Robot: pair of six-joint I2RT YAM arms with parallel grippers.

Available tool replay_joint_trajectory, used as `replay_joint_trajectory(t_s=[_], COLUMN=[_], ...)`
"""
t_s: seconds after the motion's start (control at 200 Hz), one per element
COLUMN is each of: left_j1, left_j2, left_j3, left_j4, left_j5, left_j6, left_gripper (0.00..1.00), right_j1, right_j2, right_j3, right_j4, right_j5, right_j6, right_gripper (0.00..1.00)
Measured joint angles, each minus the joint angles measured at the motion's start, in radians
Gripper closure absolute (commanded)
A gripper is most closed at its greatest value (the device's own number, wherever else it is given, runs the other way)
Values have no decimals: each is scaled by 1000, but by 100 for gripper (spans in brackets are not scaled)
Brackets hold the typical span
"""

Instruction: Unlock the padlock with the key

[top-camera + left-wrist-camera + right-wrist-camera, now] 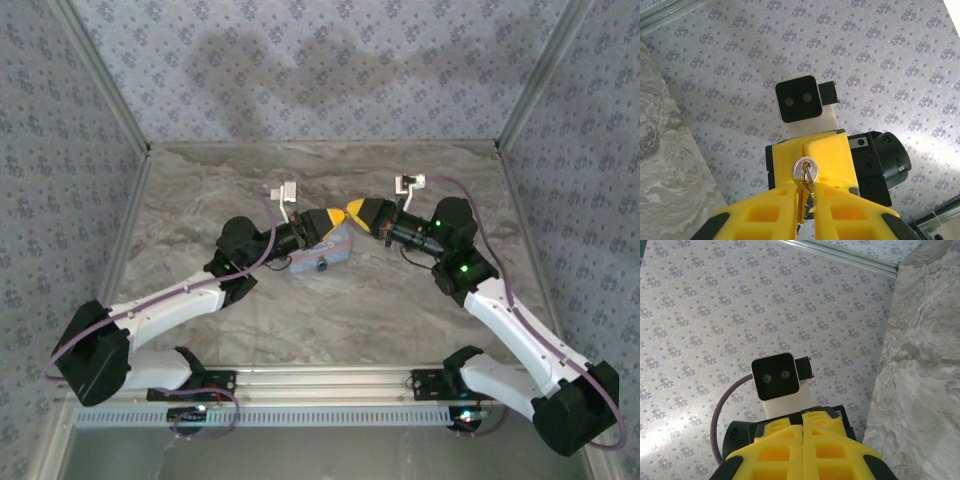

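Padlock (322,267) shows from above as a tiny dark piece on the near face of the small pale blue tin (335,252), which lies on the marble tabletop (400,310) just below and on the near side of your left fingers (770,212). At that size you cannot make out any detail of it. Your left fingers are closing on the key (804,171): its round silver head and ring stick out past their tips, and the rest runs down into the narrow slot between the two yellow pads. Straight ahead of those tips, at the key head, sit your right fingers (775,455). They are pressed flat together with just a seam between them and hold the key. The two pairs meet nearly tip to tip above the far end of the tin; whether they actually touch, you cannot tell. Each wrist camera looks straight at the other arm's camera block, with patterned wall behind.
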Motion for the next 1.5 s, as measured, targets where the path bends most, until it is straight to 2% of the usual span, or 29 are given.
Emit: replay_joint_trajectory(t_s=[0.11,0.265,0.44,0.52,0.61,0.68,0.73,0.834,1.019,1.149,1.314,1.499], left_j1=[0,2,2,2,4,11,19,35,43,43,43,38], left_j2=[0,0,-2,-12,-26,-42,-55,-82,-91,-66,-31,-12], left_j3=[0,0,0,0,5,20,39,109,247,338,420,454], left_j4=[-4,-6,-10,-35,-89,-159,-217,-376,-632,-815,-1011,-1123], left_j5=[0,0,0,1,12,27,38,67,143,209,287,341], left_j6=[0,9,16,32,55,84,108,176,301,387,487,554], left_gripper=[87,99,100,100,100,100,100,100,100,100,100,100], right_j1=[0,-1,-6,-13,-29,-55,-84,-141,-195,-195,-186,-90], right_j2=[-2,-2,-2,-2,-8,-27,-48,-95,-103,-69,-31,5], right_j3=[-3,-3,-3,-3,-4,-3,-1,9,95,163,185,211], right_j4=[0,0,-2,-16,-50,-98,-149,-258,-443,-536,-578,-615], right_j5=[6,13,13,2,-19,-27,-31,-47,-98,-166,-252,-291], right_j6=[0,0,-1,-5,-18,-44,-77,-145,-300,-414,-508,-580], right_gripper=[100,100,99,94,76,64,60,60,66,68,60,57])
